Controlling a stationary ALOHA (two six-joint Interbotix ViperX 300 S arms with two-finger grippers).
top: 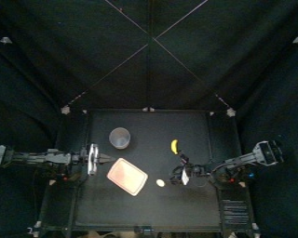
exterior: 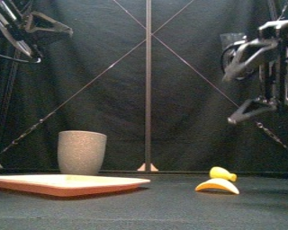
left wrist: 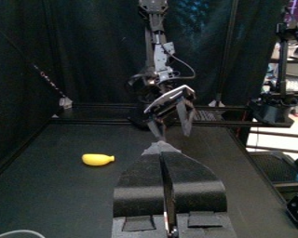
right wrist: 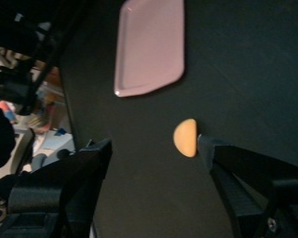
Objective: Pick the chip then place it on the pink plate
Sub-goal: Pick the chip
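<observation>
The chip [top: 162,183] is a small pale orange half-disc lying on the table just right of the pink plate [top: 127,175]. In the front view the chip [exterior: 216,187] sits low at the right, with the plate [exterior: 62,183] at the left. My right gripper [top: 185,175] hangs open above the table, a little right of the chip. In the right wrist view the chip [right wrist: 185,137] lies ahead of the spread jaws and between them [right wrist: 158,172], with the plate [right wrist: 152,46] beyond. My left gripper [left wrist: 166,160] is shut and empty, resting at the table's left [top: 89,164].
A tall grey speckled cup [top: 120,138] stands behind the plate. A yellow toy banana [top: 175,146] lies behind the chip, and in the front view the banana [exterior: 219,172] is just above it. The right gripper [exterior: 239,85] hangs high in the front view.
</observation>
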